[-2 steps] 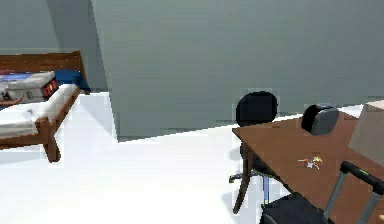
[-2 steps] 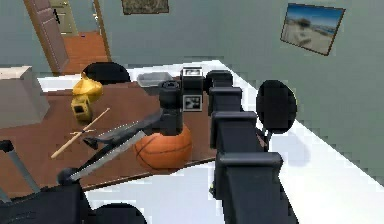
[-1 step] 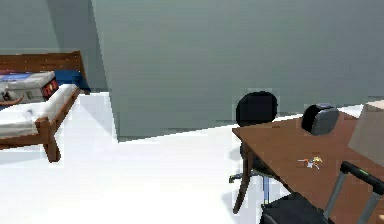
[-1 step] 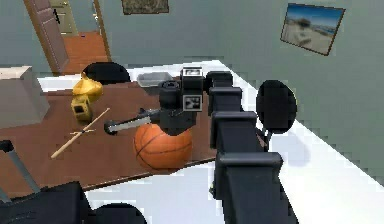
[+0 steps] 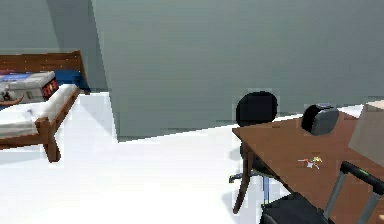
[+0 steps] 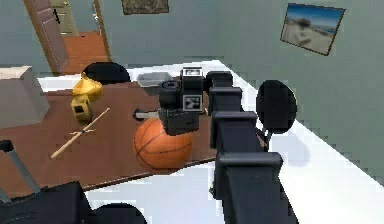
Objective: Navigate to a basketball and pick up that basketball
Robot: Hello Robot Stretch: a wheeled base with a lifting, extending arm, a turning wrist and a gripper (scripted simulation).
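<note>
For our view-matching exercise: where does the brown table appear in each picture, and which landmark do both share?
Forward view: the brown table sits at lower right.
Arm side view: it spans the lower left, up to the basketball.
Shared landmark: the pale box on the table.

Grey walls [image 5: 200, 60], white floor [image 5: 150, 175], wooden bed [image 5: 45, 125], brown desk [image 5: 290, 145].

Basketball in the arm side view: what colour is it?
The basketball is orange with thin dark seam lines, and it shows best in the arm side view.
</note>
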